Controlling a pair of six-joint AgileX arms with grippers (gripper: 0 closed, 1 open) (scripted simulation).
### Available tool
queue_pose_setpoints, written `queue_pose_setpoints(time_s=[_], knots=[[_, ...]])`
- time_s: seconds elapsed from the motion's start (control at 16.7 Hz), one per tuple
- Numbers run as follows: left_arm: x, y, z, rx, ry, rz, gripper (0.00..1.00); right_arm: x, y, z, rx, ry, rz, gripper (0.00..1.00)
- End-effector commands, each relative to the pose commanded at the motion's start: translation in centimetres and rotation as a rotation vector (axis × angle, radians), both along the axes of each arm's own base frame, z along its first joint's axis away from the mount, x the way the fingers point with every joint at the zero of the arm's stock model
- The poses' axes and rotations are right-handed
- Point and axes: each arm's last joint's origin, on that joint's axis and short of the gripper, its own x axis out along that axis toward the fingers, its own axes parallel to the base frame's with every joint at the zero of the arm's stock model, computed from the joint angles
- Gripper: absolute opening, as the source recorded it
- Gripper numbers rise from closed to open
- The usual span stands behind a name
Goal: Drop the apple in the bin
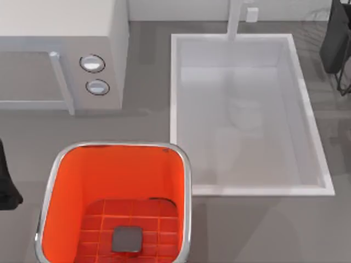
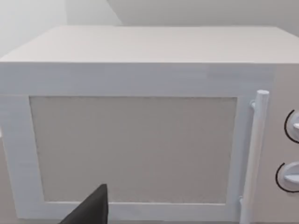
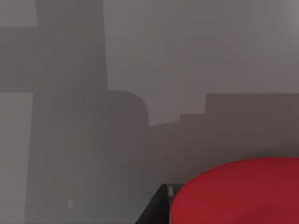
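The apple (image 3: pixel 238 193) is red and round and sits very close to the right wrist camera, up against a black finger (image 3: pixel 156 209) of my right gripper, which is shut on it. My right arm (image 1: pixel 337 38) is out of the top view. The bin (image 1: pixel 115 170), bright orange inside with a silver rim and a grey square on its gridded floor, stands at the near left. My left arm (image 1: pixel 6 186) is parked at the left edge beside the bin, and a black part of my left gripper (image 2: pixel 91 210) faces the microwave.
A white sink basin (image 1: pixel 247 175) with a tap (image 1: pixel 236 19) takes up the middle and right. A white microwave (image 1: pixel 60 60) with a bar handle and two knobs stands at the far left, behind the bin. Grey counter runs between them.
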Motion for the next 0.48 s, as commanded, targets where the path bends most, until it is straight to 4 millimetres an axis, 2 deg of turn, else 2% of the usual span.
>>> queue_pose_setpoints(time_s=[0.36, 0.48], knots=[[0.00, 0.00, 0.00, 0.000, 0.000, 0.000, 1.00, 0.00, 0.00, 0.00, 0.000, 0.000, 0.000, 0.00], [0.00, 0.00, 0.00, 0.000, 0.000, 0.000, 1.00, 0.08, 0.04, 0.82, -0.001, -0.017, 0.000, 0.00]])
